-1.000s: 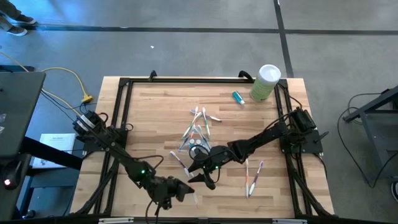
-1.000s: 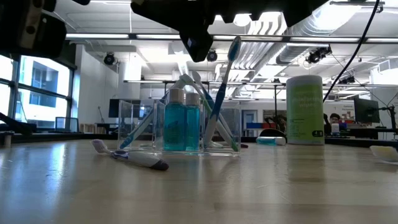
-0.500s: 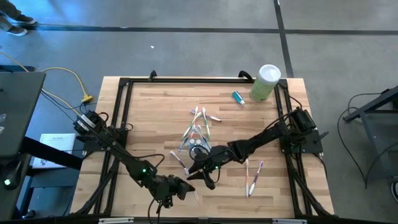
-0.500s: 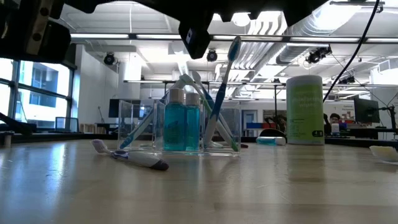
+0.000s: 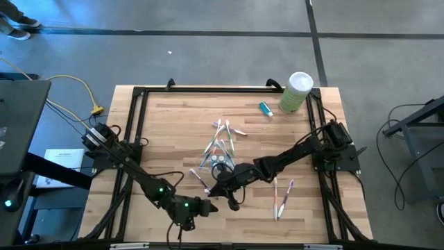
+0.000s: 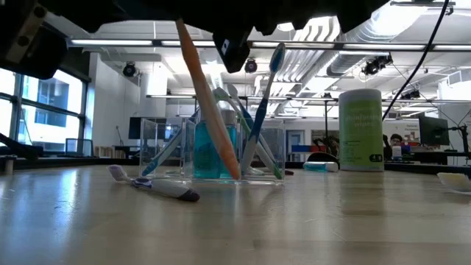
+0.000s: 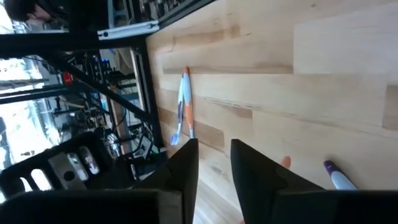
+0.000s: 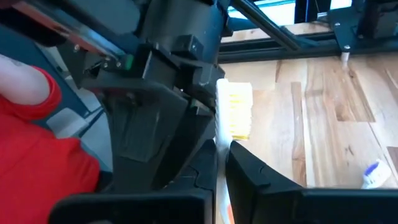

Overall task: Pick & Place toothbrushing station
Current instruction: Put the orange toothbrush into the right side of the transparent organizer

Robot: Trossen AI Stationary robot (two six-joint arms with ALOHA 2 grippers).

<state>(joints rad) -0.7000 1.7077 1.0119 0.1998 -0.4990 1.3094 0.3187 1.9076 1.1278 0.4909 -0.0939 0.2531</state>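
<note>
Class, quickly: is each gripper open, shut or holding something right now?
Left gripper: open, empty.
Right gripper: shut on the toothbrush.

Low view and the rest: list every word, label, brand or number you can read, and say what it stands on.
None can be read.
Canister: dark print on its pale green side, too blurred to read.
Sheet on the floor left of the table: printed, too small to read.
Blue tubes in the clear cup: no lettering shows.
Toothbrushes: no lettering shows.
</note>
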